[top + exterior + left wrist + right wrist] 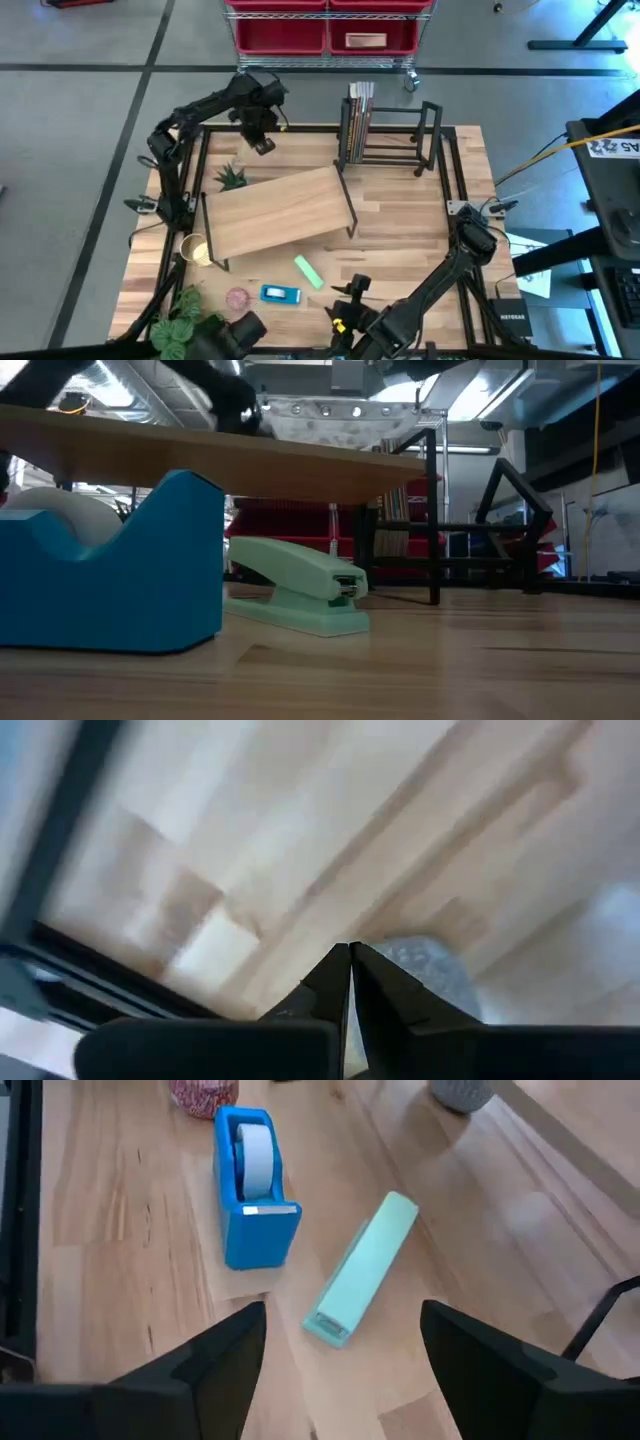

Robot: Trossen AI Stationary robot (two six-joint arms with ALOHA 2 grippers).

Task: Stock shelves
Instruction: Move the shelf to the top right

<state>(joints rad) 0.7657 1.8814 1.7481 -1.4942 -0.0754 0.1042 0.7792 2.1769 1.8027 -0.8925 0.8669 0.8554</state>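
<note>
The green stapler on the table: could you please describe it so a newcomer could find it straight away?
Start at the wood-topped shelf in the middle of the table. In front of it, the open right gripper hovers over a flat mint-green stapler. Beside it stands a blue tape dispenser, taller and blockier.

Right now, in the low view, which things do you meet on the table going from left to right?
Blue tape dispenser → green stapler → black leg of the wooden shelf → black metal book rack.
</note>
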